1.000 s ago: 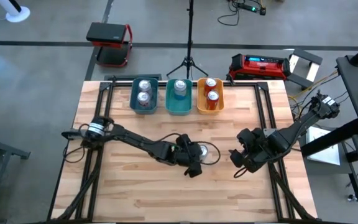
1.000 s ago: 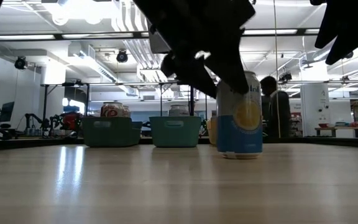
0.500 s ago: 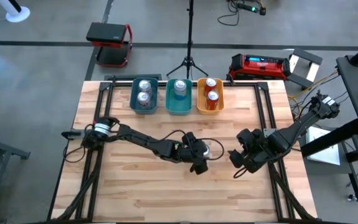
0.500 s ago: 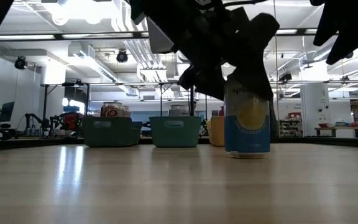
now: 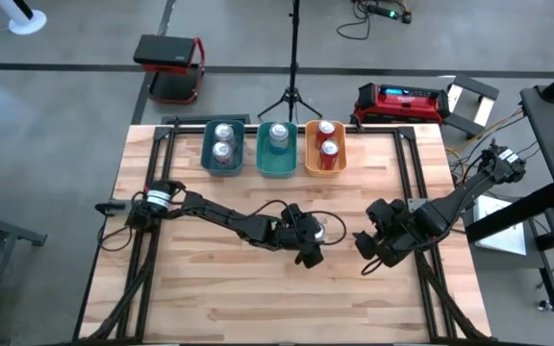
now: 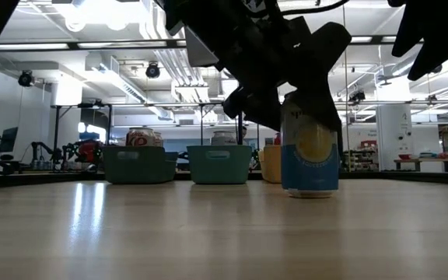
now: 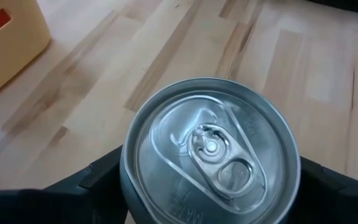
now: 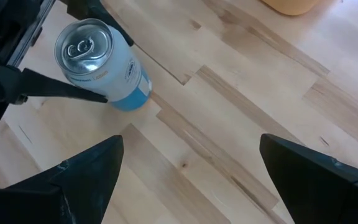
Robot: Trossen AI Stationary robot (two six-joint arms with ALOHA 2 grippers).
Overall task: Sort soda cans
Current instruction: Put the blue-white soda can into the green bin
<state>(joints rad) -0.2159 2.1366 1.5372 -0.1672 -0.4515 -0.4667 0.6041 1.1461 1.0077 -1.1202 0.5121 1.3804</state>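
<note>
High view: the wooden table [image 5: 200, 288] is seen from above, with three bins in a row at its far edge. The dark teal bin [image 5: 222, 149] holds two silver cans, the lighter teal bin [image 5: 278, 148] holds one, and the orange bin [image 5: 325, 148] holds two red cans. A sixth can [image 5: 322, 231] stands upright near the table's middle, on the near side of the orange bin, and the left gripper [image 5: 313, 237] is placed around it. The right gripper [image 5: 366, 252] is held beside that can, apart from it.

Low view: the can [image 6: 309, 144], silver-grey above and blue below with a yellow disc, is seen resting on the table, flanked by dark fingers.

Left wrist view: the can's top [image 7: 211, 154] is framed on both sides by the left fingers [image 7: 98, 180], which are set against its wall.

Right wrist view: the right fingers [image 8: 86, 171] are spread wide with nothing between them; the can [image 8: 101, 62] is seen beyond them.
</note>
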